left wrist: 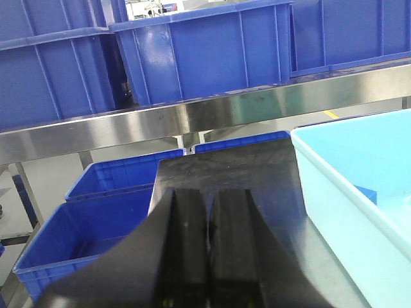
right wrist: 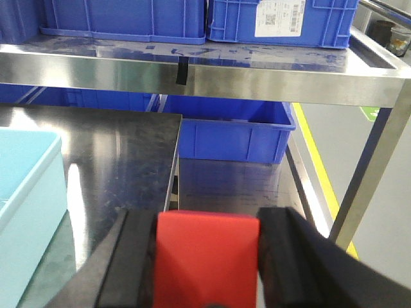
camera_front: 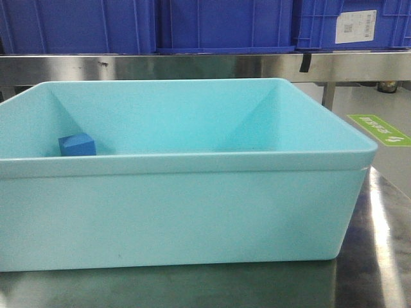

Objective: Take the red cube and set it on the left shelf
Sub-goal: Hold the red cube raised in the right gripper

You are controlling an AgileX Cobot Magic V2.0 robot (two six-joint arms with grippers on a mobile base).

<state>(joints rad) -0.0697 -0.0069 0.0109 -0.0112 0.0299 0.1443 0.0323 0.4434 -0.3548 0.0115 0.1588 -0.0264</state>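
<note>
Between the dark fingers (right wrist: 131, 263) of the right claw (right wrist: 207, 276), gripping the red cube (right wrist: 207, 253) squarely, both side faces pressed against them, top face showing level. Hanging near the right edge of the dark worktop (right wrist: 122, 154), with the steel shelf (right wrist: 192, 74) ahead and higher, blue crates (right wrist: 122, 16) standing on it.

Judging the step as the carry toward the shelf, not yet the release. Doing it well, probably:
- squeezing firmly without tilting the wrist
- lifting high enough to be clearing the shelf lip before swinging leftward
- passing over or behind the turquoise bin (camera_front: 192, 212) rather than clipping its rim
- aiming for a bare strip of steel beside the crates
- lowering until touching the shelf, and only then opening

Over on the other side, showing the left claw (left wrist: 207, 250) closed on nothing, fingers pressed together, pointing toward the shelf. Inside the bin, by its left wall, leaving alone a blue cube (camera_front: 76, 145).
</note>
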